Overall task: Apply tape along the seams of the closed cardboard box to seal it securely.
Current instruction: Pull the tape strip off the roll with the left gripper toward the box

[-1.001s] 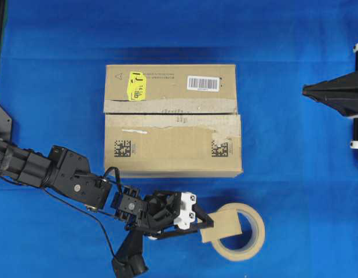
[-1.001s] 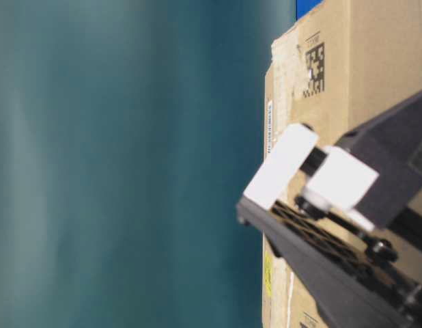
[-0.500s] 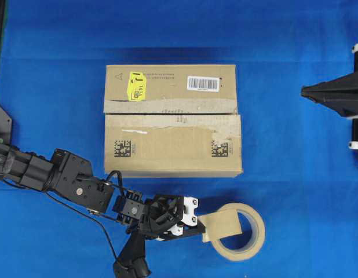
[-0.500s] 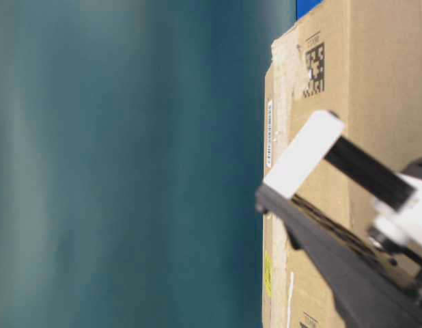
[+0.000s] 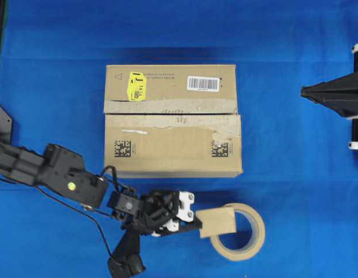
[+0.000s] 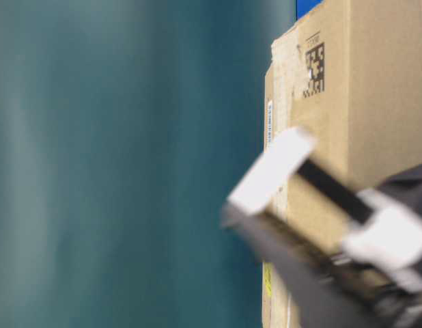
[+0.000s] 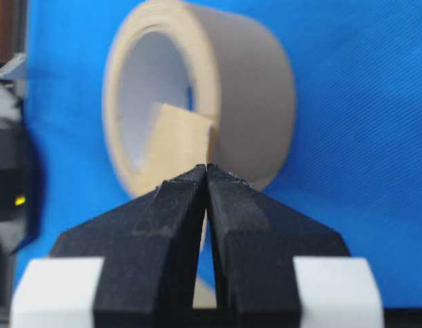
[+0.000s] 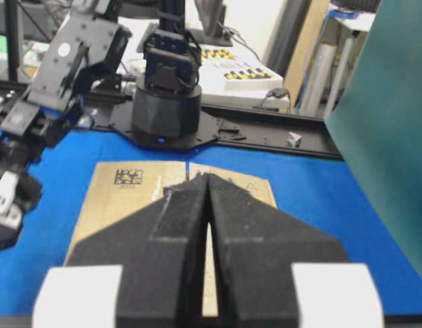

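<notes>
Left claw [image 5: 193, 219] pinched tight on near edge of the tape [image 5: 218, 222], jaws fully together in wrist view w/ the tan piece sticking out past the tips. Tape piece held flat-ish over the tape roll [image 5: 241, 231], overlapping its left rim; can't tell if far end is free or attached to roll. Roll lies on blue desk [image 5: 295, 174] just below the cardboard box [image 5: 172, 120], near its lower right corner. Box closed, the seams [image 5: 167, 114] running left-right across the top between the flaps, edged w/ pale torn old tape, no fresh tape on it yet. Right claw [image 8: 208, 179] pressed together on nothing, parked well off to the right of box. Risks, as a guess: if piece not fully torn off, lifting drags the roll along; narrow pinch on one edge could let piece curl, fold onto itself or stick to claw pads; box unheld, so pressing tape down may shove it; flaps look offset at seam, so poor alignment may leave gap uncovered. Labels: yellow sticker [image 5: 137, 86] w/ handwritten marks, not legible; white barcode label [image 5: 203, 83]; two black square data codes [image 5: 123, 148]; faint print line along top, unreadable.
</notes>
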Action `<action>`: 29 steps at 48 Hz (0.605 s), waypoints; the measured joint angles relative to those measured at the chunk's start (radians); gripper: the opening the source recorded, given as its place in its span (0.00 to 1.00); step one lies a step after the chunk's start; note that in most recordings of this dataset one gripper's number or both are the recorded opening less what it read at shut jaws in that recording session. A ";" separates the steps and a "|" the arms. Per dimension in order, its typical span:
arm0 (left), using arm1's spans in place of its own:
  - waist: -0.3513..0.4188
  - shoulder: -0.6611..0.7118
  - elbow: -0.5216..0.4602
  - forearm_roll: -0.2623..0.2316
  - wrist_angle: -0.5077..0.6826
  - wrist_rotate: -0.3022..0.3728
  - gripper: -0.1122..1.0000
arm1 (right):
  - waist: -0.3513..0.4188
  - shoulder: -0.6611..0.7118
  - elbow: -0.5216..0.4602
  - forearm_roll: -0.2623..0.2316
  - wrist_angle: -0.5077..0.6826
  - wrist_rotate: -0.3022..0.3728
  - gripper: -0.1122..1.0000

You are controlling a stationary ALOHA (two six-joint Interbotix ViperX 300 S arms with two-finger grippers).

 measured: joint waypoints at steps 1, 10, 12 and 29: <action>0.002 -0.011 0.008 0.000 0.000 0.002 0.12 | 0.000 -0.002 0.000 0.000 0.000 -0.002 0.10; 0.028 -0.133 0.051 0.000 0.002 0.061 0.12 | 0.002 -0.006 -0.003 0.000 0.000 -0.002 0.10; 0.034 -0.156 0.058 0.002 0.002 0.094 0.12 | 0.002 -0.009 -0.005 0.000 0.002 -0.002 0.10; 0.155 -0.279 0.100 0.002 0.002 0.305 0.12 | 0.003 -0.052 -0.046 -0.009 0.077 -0.006 0.10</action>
